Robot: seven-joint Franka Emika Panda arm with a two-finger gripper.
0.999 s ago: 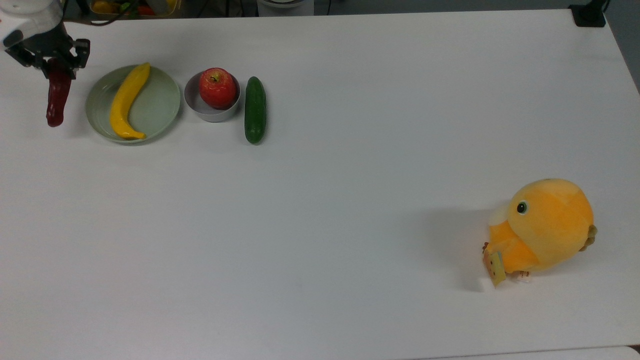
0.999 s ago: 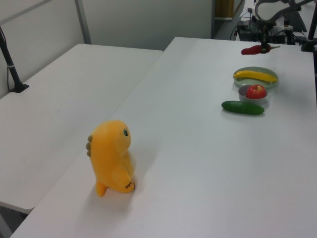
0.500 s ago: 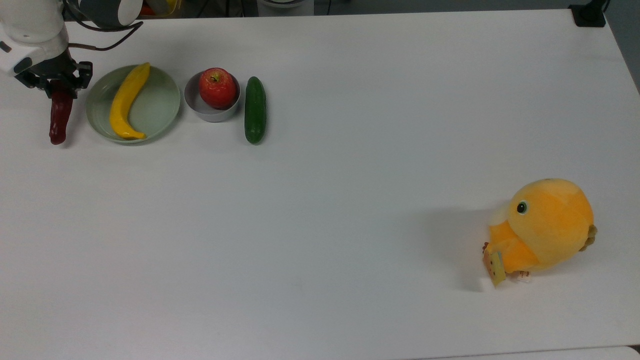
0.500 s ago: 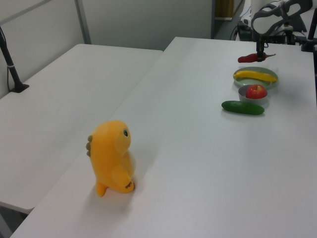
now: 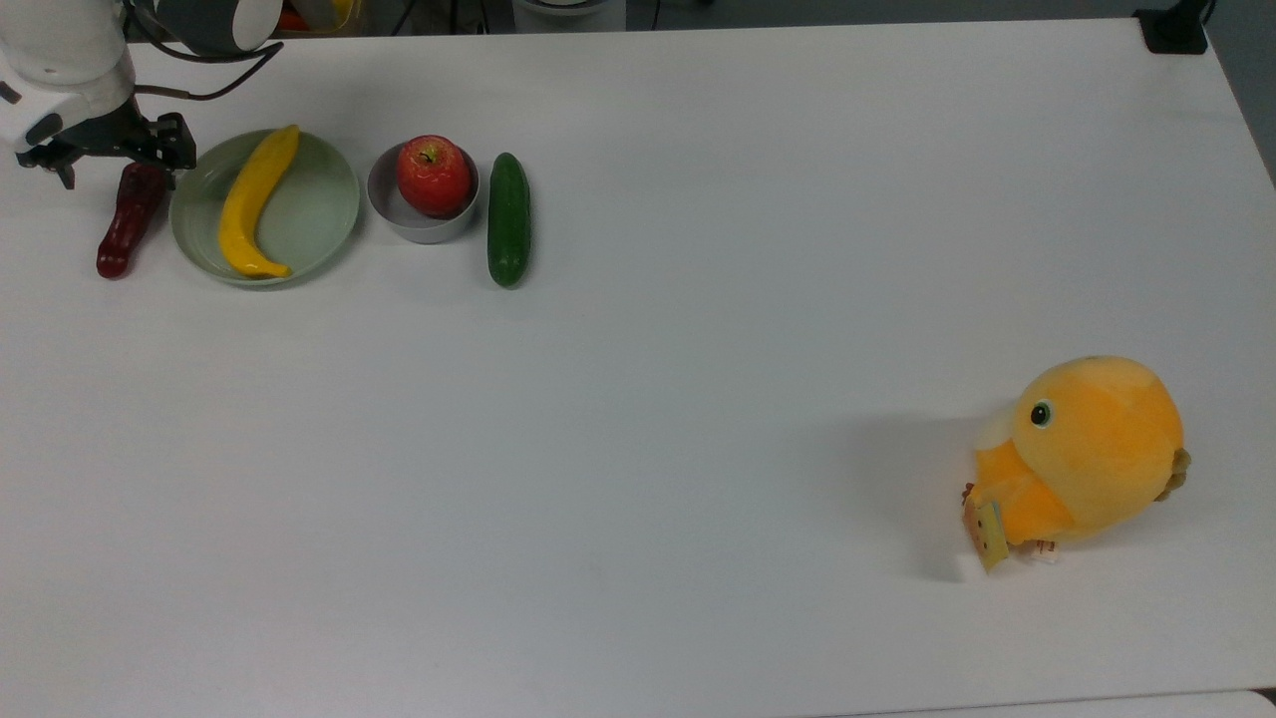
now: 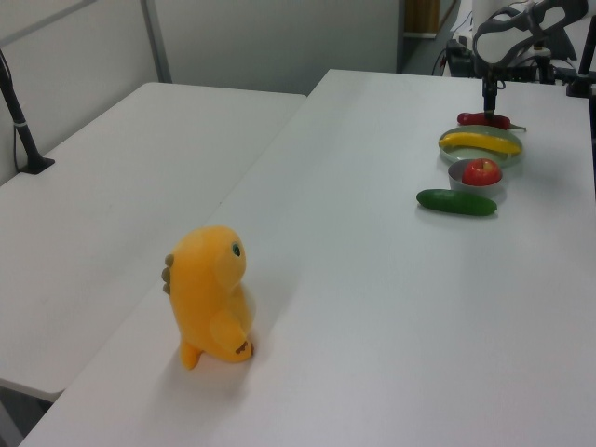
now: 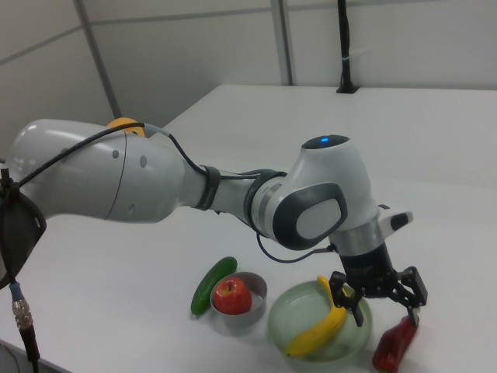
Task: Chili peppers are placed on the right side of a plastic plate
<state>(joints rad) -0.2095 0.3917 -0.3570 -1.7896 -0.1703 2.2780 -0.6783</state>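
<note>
Jaws spread open, the gripper (image 5: 105,160) hovers over the chili pepper (image 5: 127,220) lying beside the plastic plate (image 5: 309,214) on the worktop (image 5: 698,349).

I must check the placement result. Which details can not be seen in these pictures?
- Chili pepper stem end: top view, covered by the gripper.
- Chili pepper's stem: right view, cut off by the bottom edge.
- Gap between chili pepper and plastic plate: left view, too small to judge.
</note>
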